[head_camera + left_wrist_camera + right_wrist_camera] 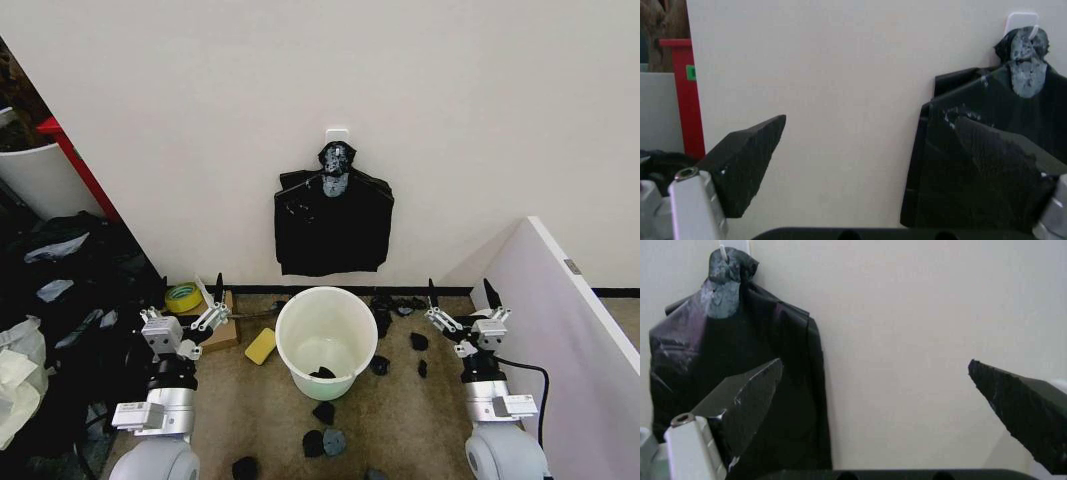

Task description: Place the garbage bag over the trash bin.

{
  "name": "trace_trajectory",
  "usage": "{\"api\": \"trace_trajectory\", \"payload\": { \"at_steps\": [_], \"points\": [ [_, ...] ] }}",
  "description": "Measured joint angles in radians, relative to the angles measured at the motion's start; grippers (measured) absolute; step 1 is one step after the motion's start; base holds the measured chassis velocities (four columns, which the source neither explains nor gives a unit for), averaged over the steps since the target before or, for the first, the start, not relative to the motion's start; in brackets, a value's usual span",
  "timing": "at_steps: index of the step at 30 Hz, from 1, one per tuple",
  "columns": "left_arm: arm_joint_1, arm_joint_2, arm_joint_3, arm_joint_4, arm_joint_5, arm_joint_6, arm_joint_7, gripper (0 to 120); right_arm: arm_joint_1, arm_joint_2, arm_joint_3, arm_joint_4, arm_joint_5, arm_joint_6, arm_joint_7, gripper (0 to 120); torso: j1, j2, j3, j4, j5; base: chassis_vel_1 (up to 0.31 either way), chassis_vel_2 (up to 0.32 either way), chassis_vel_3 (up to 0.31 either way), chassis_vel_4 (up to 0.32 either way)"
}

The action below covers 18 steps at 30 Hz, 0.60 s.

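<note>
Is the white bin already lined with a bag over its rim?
No: in the head view the bin shows a bare white rim, with just a small black scrap lying at its bottom.

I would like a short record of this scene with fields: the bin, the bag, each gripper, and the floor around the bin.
bin: round white plastic bucket, upright on the floor by the wall, no bag over its rim, a small black scrap inside
bag: black plastic bundle with knotted grey-flecked top, hanging on a white wall hook above the bin
left gripper: jaws open, holding nothing, left of the bin
right gripper: jaws open, holding nothing, right of the bin
floor: black scraps, yellow sponge, yellow tape roll
</note>
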Motion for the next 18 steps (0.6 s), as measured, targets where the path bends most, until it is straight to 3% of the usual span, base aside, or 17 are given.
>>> {"api": "trace_trajectory", "payload": {
  "at_steps": [4,18],
  "points": [
    [0.005,0.003,-0.002,0.008,-0.004,-0.007,0.012,100,0.002,0.008,-0.024,0.024,0.031,-0.039,0.000,100,0.000,0.000,0.000,0.0001,0.0001,0.000,0.000,0.000,0.000],
    [0.019,0.000,-0.004,0.002,-0.006,-0.027,0.019,100,-0.014,-0.002,-0.020,0.039,0.019,-0.031,-0.018,100,0.000,0.000,0.000,0.0000,0.0001,0.000,0.000,0.000,0.000]
  ]
}}
